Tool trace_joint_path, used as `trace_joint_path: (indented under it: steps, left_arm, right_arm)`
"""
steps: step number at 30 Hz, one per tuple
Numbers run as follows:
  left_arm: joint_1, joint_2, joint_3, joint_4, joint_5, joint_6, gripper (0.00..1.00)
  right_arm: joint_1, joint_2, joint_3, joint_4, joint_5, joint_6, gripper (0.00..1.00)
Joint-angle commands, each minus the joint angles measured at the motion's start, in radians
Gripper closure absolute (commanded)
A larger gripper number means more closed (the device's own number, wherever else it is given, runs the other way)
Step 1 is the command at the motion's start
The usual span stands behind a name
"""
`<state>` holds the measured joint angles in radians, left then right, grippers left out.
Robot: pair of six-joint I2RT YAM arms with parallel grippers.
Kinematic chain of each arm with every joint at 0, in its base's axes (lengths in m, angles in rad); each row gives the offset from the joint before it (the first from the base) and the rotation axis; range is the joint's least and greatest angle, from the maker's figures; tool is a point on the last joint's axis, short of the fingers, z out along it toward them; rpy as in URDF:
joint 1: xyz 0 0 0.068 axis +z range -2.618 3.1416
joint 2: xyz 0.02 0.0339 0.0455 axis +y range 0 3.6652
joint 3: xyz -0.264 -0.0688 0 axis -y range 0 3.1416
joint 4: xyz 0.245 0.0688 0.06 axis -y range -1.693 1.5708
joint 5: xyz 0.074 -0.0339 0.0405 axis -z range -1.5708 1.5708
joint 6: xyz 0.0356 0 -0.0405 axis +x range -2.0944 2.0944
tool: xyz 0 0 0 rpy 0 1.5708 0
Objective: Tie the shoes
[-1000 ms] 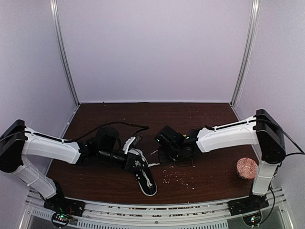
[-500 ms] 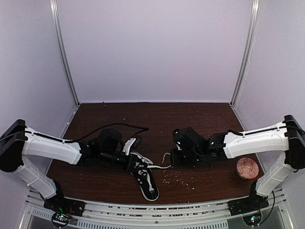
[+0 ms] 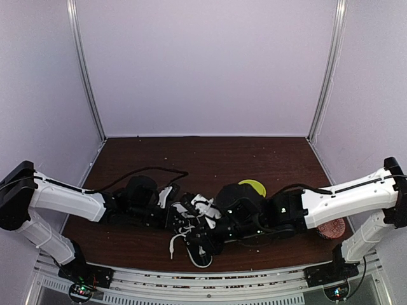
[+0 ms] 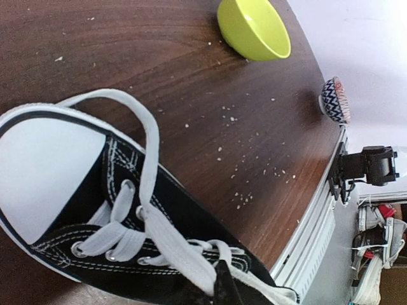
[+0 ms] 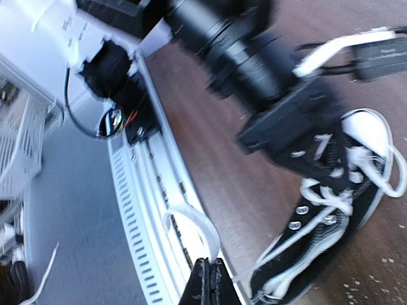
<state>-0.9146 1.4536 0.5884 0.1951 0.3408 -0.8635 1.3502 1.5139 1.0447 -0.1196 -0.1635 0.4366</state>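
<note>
The black sneaker (image 3: 200,251) lies near the table's front edge, heel toward the rail, its white laces loose. My left gripper (image 3: 184,215) is over the shoe's front part. In the left wrist view its dark tip (image 4: 224,283) is closed on a wide white lace (image 4: 149,190) running over the eyelets of the shoe (image 4: 172,213). My right gripper (image 3: 205,240) sits right at the shoe. In the right wrist view it (image 5: 208,278) is shut on a curled loop of white lace (image 5: 202,223), beside the shoe (image 5: 318,232).
A lime green bowl (image 3: 252,187) stands behind the right arm and shows in the left wrist view (image 4: 254,28). A patterned bowl (image 3: 332,229) sits at the right, partly behind the arm. Crumbs (image 4: 254,184) dot the wood. The white front rail (image 5: 143,210) runs just below the shoe.
My right arm has swung left from open table to the shoe, carrying the lace with it. The green bowl has come into view. A lace loop now hangs left of the shoe.
</note>
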Motion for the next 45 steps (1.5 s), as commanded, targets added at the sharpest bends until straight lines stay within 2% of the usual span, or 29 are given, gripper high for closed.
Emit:
trace_joint_path:
  steps: [1,4,5,6,8,9,11,13,17,22,28,34,39,45]
  left_arm:
    - [0.014,-0.006,-0.008,0.094,0.03,0.005,1.0]
    - [0.014,-0.012,-0.012,0.139,0.058,0.025,1.0]
    - [0.014,-0.011,-0.011,0.145,0.068,0.034,1.0]
    - [0.014,-0.009,-0.009,0.146,0.076,0.043,1.0]
    - [0.014,-0.006,-0.004,0.144,0.09,0.059,1.0]
    - [0.014,-0.007,-0.004,0.145,0.095,0.063,1.0]
    - [0.014,-0.008,-0.006,0.148,0.105,0.069,1.0]
    - [0.014,-0.015,-0.007,0.15,0.11,0.074,1.0]
    - [0.014,-0.031,-0.013,0.152,0.115,0.082,1.0]
    - [0.014,-0.032,-0.016,0.151,0.127,0.084,1.0]
    - [0.014,-0.04,-0.025,0.153,0.129,0.08,1.0]
    - [0.014,-0.038,-0.019,0.136,0.131,0.088,1.0]
    - [0.013,-0.038,-0.006,0.126,0.141,0.095,1.0]
    - [0.014,-0.039,-0.002,0.122,0.148,0.096,1.0]
  right_arm:
    - [0.055,0.12,0.1,-0.111,-0.114,-0.167,1.0]
    - [0.07,0.176,0.153,-0.177,-0.1,-0.219,1.0]
    - [0.07,0.18,0.16,-0.185,-0.082,-0.224,0.96]
    - [0.069,0.174,0.159,-0.187,-0.063,-0.23,0.87]
    - [0.06,0.147,0.149,-0.186,-0.016,-0.235,0.59]
    - [0.046,0.127,0.136,-0.178,-0.011,-0.234,0.49]
    - [0.004,0.085,0.081,-0.144,-0.016,-0.212,0.37]
    - [-0.059,0.039,0.016,-0.081,-0.056,-0.178,0.31]
    - [-0.173,0.02,-0.092,0.099,-0.134,-0.128,0.25]
    - [-0.253,0.093,-0.112,0.218,-0.226,-0.116,0.24]
    - [-0.269,0.182,-0.07,0.24,-0.286,-0.17,0.41]
    - [-0.27,0.236,-0.065,0.272,-0.375,-0.183,0.45]
    - [-0.27,0.267,-0.062,0.289,-0.353,-0.19,0.54]
    - [-0.27,0.289,-0.051,0.302,-0.306,-0.212,0.59]
